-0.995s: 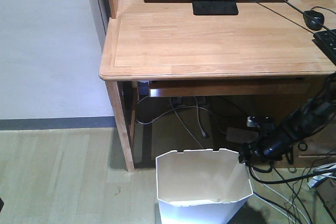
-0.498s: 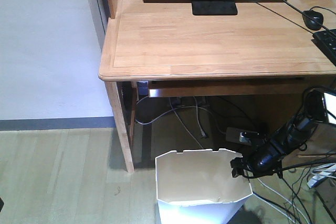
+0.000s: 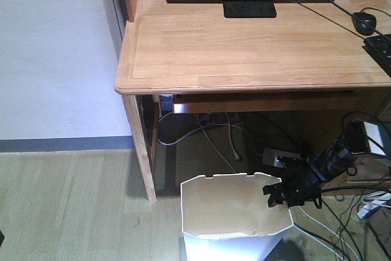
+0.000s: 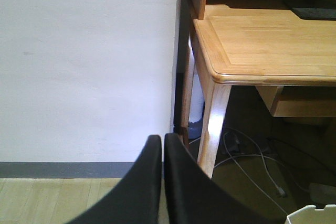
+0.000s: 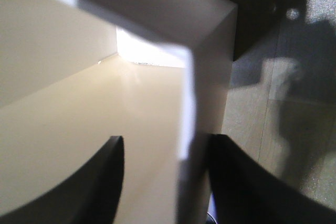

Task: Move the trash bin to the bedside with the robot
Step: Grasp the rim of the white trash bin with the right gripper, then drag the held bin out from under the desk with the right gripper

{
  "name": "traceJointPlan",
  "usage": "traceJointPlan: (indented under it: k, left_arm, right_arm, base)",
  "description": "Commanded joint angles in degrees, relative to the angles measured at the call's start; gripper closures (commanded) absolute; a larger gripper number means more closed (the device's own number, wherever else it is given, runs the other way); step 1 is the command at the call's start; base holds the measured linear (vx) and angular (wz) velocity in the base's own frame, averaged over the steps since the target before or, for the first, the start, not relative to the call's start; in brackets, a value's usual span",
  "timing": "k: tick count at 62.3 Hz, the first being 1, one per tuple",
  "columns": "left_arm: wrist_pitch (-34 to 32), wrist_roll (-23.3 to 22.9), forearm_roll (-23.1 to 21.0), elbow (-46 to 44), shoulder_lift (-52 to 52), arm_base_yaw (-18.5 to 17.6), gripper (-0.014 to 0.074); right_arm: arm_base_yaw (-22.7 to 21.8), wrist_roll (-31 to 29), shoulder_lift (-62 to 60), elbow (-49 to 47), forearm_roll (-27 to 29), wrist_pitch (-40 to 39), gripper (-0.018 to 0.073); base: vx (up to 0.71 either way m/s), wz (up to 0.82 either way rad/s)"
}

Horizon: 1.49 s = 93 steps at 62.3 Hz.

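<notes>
Bin: white, thin-walled plastic trash bin (image 3: pixel 232 212), many-sided, tapering downward, with small notches along the far rim.
Bin pose: upright, mouth open, cream inner walls lit.
Bin place: on the pale plank floor (image 3: pixel 73 200), just in front of the light wooden desk (image 3: pixel 244 47), near its left leg.
Arm: slim black robot arm (image 3: pixel 333 162) with trailing black cables, slanting down from the right toward the bin's right rim.
Right gripper (image 3: pixel 278 195): small, black, at the rim's right corner; jaws apart astride the wall (image 5: pixel 205 77), one finger inside, one outside.
Left gripper (image 4: pixel 161 148): black fingers pressed together, well apart from the bin.
</notes>
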Motion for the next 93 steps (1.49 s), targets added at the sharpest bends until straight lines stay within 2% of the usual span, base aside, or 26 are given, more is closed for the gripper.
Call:
traceJointPlan:
  k: [1, 9, 25, 33, 40, 50, 64, 69, 78, 93]
  left_arm:
    - [-4.06, -0.25, -0.13, 0.19, 0.32, -0.01, 0.0603]
    - [-4.06, -0.25, -0.13, 0.19, 0.32, -0.01, 0.0603]
    - [-4.06, -0.25, -0.13, 0.19, 0.32, -0.01, 0.0603]
    - [-4.06, -0.25, -0.13, 0.19, 0.32, -0.01, 0.0603]
    - [-4.06, -0.25, -0.13, 0.19, 0.32, -0.01, 0.0603]
    - [-4.06, -0.25, -0.13, 0.19, 0.32, -0.01, 0.0603]
    - [-4.06, -0.25, -0.13, 0.19, 0.32, -0.01, 0.0603]
    - [-4.06, -0.25, -0.13, 0.19, 0.32, -0.01, 0.0603]
    - [-4.06, -0.25, -0.13, 0.19, 0.32, -0.01, 0.0603]
    - [-4.06, -0.25, -0.13, 0.19, 0.32, -0.01, 0.0603]
  right_arm:
    - [-0.05, 1.21, -2.67, -2.20, -1.46, 5.13, 0.0347]
    - [-0.11, 1.21, -2.89, -2.66, -1.94, 5.96, 0.0576]
    - [-0.23, -0.66, -3.71, -2.06, -1.61, 7.89, 0.0568]
    - [-0.23, -3.46, -7.08, 1.95, 0.60, 3.96, 0.0566]
    - [-0.44, -11.37, -11.42, 6.98, 6.55, 1.78, 0.0566]
    - [-3.19, -23.57, -16.15, 12.58, 17.39, 7.42, 0.0566]
    - [-9.82, -33.75, -23.69, 24.37, 26.07, 10.32, 0.0564]
    - [-11.77, -36.61, -26.92, 27.94, 26.40, 11.64, 0.0564]
    - [-13.99, -36.70, -33.32, 34.97, 23.12, 11.54, 0.0564]
    - [-13.75, -36.54, -42.12, 42.74, 21.87, 16.71, 0.0564]
  base:
    - [0.00, 0.00]
    - [0.00, 0.00]
    - [0.00, 0.00]
    - [0.00, 0.00]
    - [0.00, 0.00]
    - [0.00, 0.00]
    - [0.00, 0.00]
    - [0.00, 0.00]
    - [0.00, -0.01]
    - [0.00, -0.01]
